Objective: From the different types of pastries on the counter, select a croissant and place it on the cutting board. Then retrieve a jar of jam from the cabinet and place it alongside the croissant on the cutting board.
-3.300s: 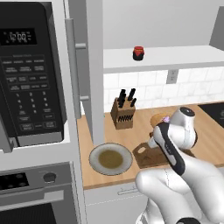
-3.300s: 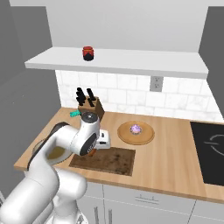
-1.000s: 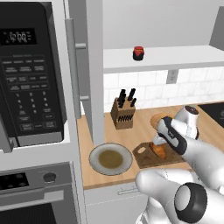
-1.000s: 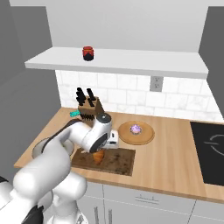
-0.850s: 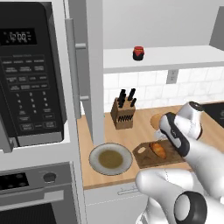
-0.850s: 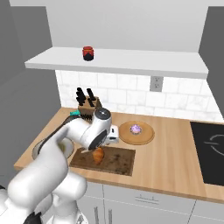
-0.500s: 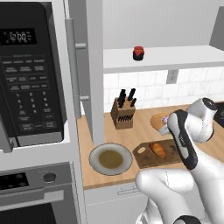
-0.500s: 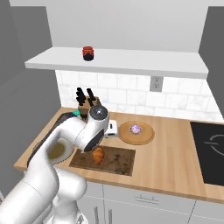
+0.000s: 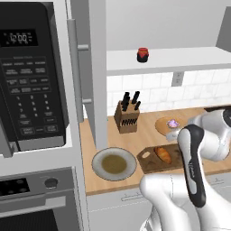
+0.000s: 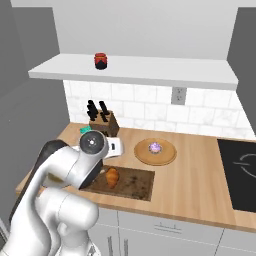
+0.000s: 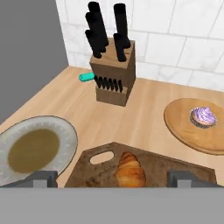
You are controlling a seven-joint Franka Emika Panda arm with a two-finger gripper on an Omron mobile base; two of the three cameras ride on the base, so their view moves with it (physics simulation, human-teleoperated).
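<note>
The croissant (image 11: 130, 169) lies on the cutting board (image 11: 153, 162), near the end with the handle hole, its browned ridged crust up and nothing touching it; in the left base view the croissant (image 9: 163, 154) sits at the middle of the dark board (image 9: 149, 160), and in the right base view the croissant (image 10: 112, 177) rests on the board's (image 10: 134, 183) near-left part. The end effector (image 11: 113, 179) hangs above the board with its two finger tips (image 11: 43, 178) spread wide apart, one at about 9 o'clock and the other at about 3 o'clock from the croissant in the hand view, holding nothing. Off the board at 9 o'clock in the hand view sits a grey plate (image 11: 65, 136) with a brownish centre, on the worktop (image 11: 144, 120). At 2 o'clock from the croissant lies a round light-wood plate (image 11: 183, 127) bearing the pink-purple frosted pastry (image 11: 203, 117). At 12 o'clock, against the white tiled wall, stands a wooden knife block (image 11: 113, 74) with black handles, and a small teal object (image 11: 86, 77) lies just beside its base at 9 o'clock. Well above the worktop, the jar of jam (image 10: 101, 61) stands upright on the pale cabinet shelf (image 10: 150, 76), black with a red top; in the left base view the jar (image 9: 143, 54) stands to the right of the tall cabinet door (image 9: 97, 72), with the black microwave (image 9: 31, 76) farther toward 9 o'clock.
</note>
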